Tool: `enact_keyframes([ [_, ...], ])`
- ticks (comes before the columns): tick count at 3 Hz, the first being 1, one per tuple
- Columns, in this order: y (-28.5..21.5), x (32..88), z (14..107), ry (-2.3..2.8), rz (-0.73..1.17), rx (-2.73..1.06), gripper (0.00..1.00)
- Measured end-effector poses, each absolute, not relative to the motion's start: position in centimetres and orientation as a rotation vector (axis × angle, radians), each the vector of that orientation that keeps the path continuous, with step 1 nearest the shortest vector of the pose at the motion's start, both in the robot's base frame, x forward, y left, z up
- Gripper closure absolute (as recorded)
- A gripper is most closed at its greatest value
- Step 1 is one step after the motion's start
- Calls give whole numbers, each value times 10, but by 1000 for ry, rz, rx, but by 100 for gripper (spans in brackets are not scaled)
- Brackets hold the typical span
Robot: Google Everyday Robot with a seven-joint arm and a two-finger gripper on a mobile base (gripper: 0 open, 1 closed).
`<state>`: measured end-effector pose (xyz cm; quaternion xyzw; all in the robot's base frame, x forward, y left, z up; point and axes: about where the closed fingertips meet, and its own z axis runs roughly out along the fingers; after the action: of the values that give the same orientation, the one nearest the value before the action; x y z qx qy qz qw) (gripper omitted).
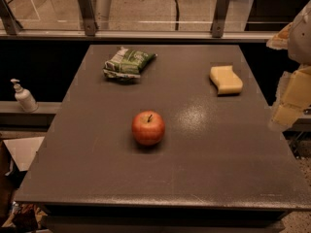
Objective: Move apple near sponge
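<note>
The red-orange apple (pixel 148 128) stands upright with its dark stem up, near the middle of the dark grey table (pixel 87 169). The pale yellow sponge (pixel 226 79) with wavy sides lies flat at the table's far right, well apart from the apple. My gripper (pixel 286 108) hangs at the right edge of the view, beyond the table's right side, level with the space between sponge and apple. It touches neither object and holds nothing that I can see.
A green and white snack bag (pixel 128 63) lies at the table's far left. A white pump bottle (pixel 24 96) stands on a ledge left of the table. A glass railing with metal posts (pixel 87 8) runs behind the table.
</note>
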<state>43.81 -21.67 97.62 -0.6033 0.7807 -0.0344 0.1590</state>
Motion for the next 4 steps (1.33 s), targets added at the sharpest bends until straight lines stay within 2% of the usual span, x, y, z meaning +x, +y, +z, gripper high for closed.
enact_keyframes([
  [2,-213,429,969,2212,-55,-1704,0],
  [4,-182,408,916,2167,218,-1635,0],
])
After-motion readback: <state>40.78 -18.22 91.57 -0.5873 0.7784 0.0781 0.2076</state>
